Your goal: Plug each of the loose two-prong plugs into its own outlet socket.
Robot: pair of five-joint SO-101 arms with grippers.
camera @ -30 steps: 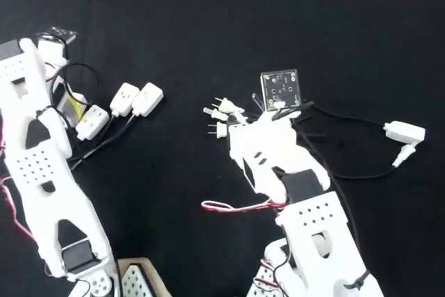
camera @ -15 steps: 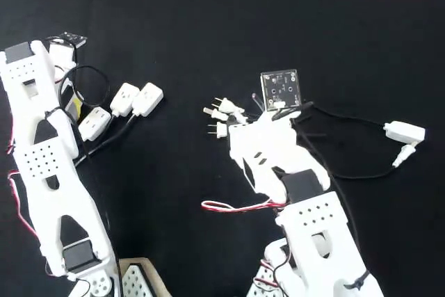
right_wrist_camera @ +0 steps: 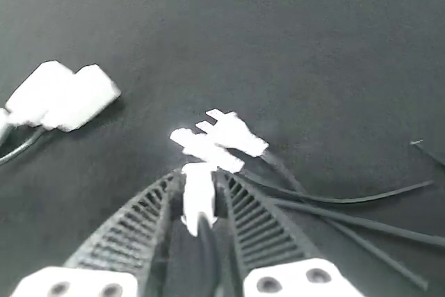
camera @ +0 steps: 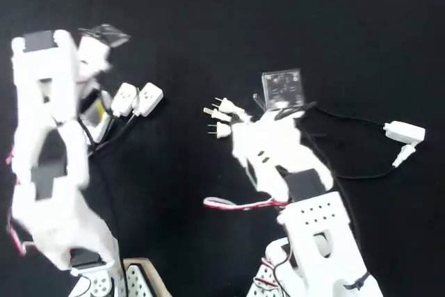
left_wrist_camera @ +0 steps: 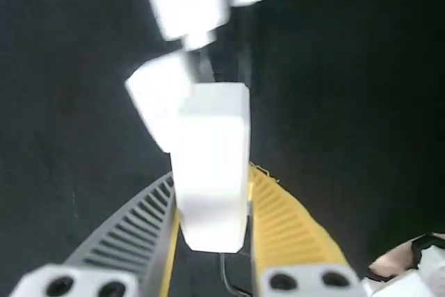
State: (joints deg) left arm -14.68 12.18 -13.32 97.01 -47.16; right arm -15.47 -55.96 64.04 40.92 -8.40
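Black tabletop (camera: 208, 33): cloth surface carrying both white arms.
Left arm (camera: 49, 158): stands along the 9 o'clock side, stretched up the table, wrist at about 10 o'clock.
Left gripper (left_wrist_camera: 208, 179): clamped on a white outlet socket (left_wrist_camera: 208, 130); the block sits squarely between the grey and yellow fingers (left_wrist_camera: 285, 220).
Loose sockets (camera: 137, 99): two, side by side and touching, at 10 o'clock from table centre, just beside the left arm.
Loose plugs (camera: 221, 109): two, near table centre, prongs pointing to 9 o'clock.
Right arm (camera: 278, 151): rises from 6 o'clock and bends forward toward centre.
Right gripper (right_wrist_camera: 199, 175): closed on a third two-prong plug (right_wrist_camera: 197, 206), just on the 6 o'clock side of the loose pair and well apart from the sockets.
Cable-end block (camera: 403, 131): white, lying at 3 o'clock, well apart from both arms.
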